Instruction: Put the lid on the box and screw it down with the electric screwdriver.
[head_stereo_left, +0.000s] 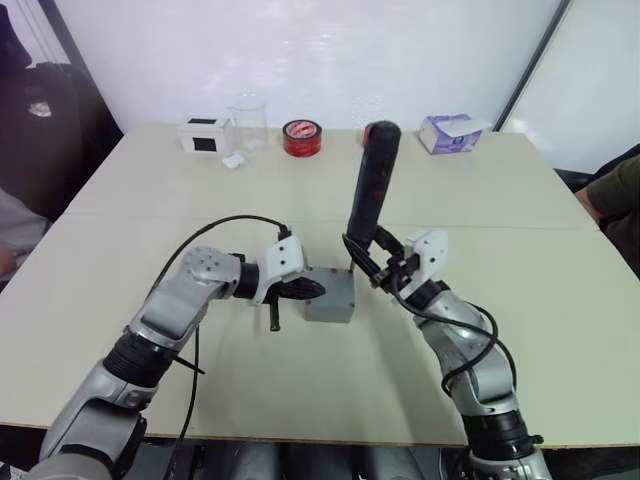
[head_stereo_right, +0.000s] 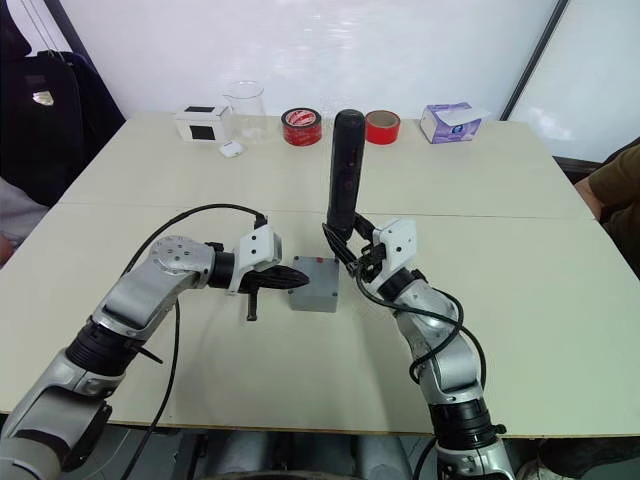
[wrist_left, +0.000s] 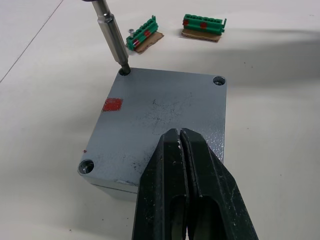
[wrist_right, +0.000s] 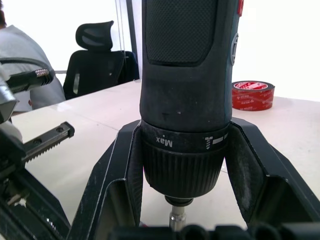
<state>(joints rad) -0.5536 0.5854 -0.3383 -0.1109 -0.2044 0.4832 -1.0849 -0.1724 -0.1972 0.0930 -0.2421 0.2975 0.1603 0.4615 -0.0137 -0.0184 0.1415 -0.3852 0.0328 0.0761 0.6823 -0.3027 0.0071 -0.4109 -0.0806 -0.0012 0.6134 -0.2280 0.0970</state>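
The right gripper (head_stereo_right: 352, 255), jaws clamped on the electric screwdriver (head_stereo_right: 345, 170), holds it near-upright, bit in the lid (wrist_left: 165, 115) corner hole; the left gripper (wrist_left: 181, 145), jaws together, presses on the lid.

**Readable markings: 1 word and 1 symbol on the screwdriver collar**

The word "Max" is printed in white on the ribbed collar of the electric screwdriver (wrist_right: 185, 150), as seen in the right wrist view. A small white screw symbol is printed beside it on the same collar. White lettering is carried on the side of the red tape roll (wrist_right: 252, 95), but it cannot be read. No writing can be made out on the red mark on the lid (wrist_left: 112, 104).
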